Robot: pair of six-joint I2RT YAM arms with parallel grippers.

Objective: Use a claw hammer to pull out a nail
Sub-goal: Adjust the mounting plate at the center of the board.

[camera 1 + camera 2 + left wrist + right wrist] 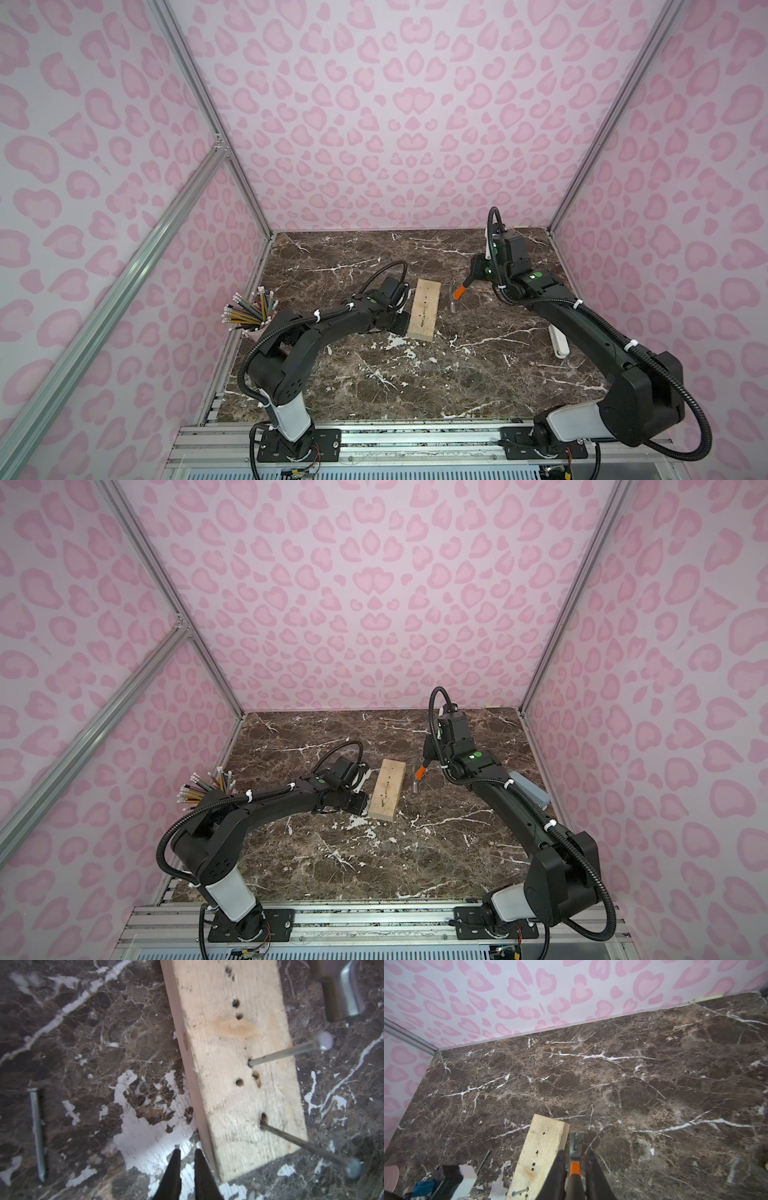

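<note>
1. Cup of pencils (258,331): stands at the left edge of the worktop (415,374), clear of the work.
2. Loose nail (37,1134): lies flat on the worktop, left of the plank and apart from it.
3. Left gripper (187,1153): low at the plank's left side, near its front corner. Its fingers are almost together, with a slim gap and nothing in it. One finger is at the plank's edge (contact cannot be told).
4. Plank (424,309): lies mid-worktop, its length running from back to front. A row of empty holes runs along it. Two nails stand in its front half, the upper nail (286,1053) and the lower nail (307,1147), both with long bare shanks.
5. Hammer (456,296): just right of the plank, head down near the worktop (touching or not is unclear). The claw (577,1142) points toward the back edge, away from both nails.
6. Right gripper (575,1153): clamped on the hammer's dark handle, behind the orange collar.
7. White object (557,344): lies by the right edge; its kind is unclear.
8. Step in hand (judged): the hammer is grasped, but the claw is not yet on a nail.
9. Next move (judged): bring the head over the plank and toward the front, and slip the fork around a shank under its head. Then rock the head on the wood, which the left gripper could steady.
</note>
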